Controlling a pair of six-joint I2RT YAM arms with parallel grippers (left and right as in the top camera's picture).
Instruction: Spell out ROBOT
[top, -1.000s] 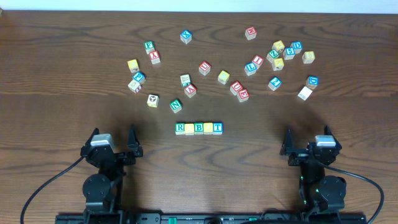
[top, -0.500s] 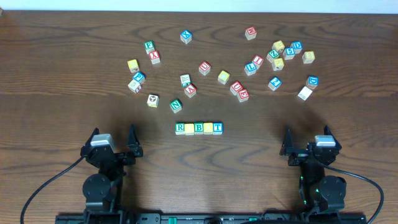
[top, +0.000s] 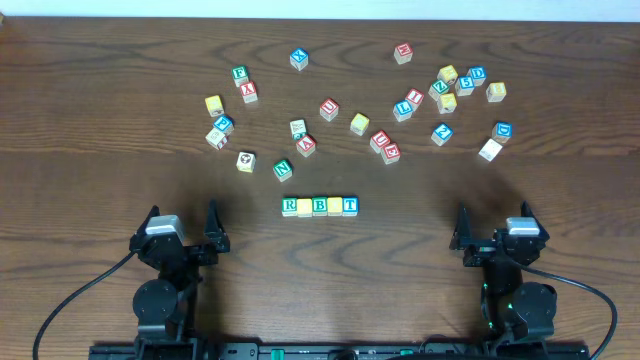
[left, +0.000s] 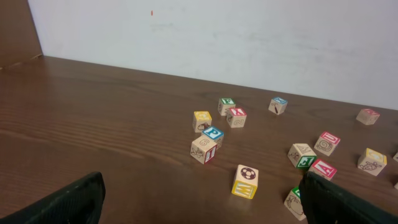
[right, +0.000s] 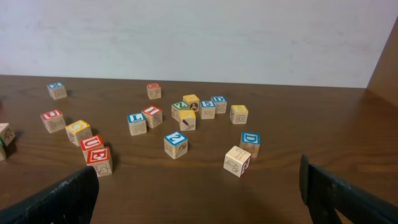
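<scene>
Now you have the ROBOT row (top: 320, 206) lying on the wooden table (top: 100, 100), its cubes touching, green R at its left end, blue T at its right. It sits between the left gripper (top: 183, 212) and the right gripper (top: 494, 211); both stand wide and empty, well apart from it.

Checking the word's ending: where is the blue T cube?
Overhead, the blue T cube closes the right end of the row, beside a yellow-faced cube.

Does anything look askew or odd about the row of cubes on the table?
The row of five wooden alphabet cubes sits straight and tight. One oddity: its second cube and fourth cube show yellow tops with no readable letter from overhead.
</scene>
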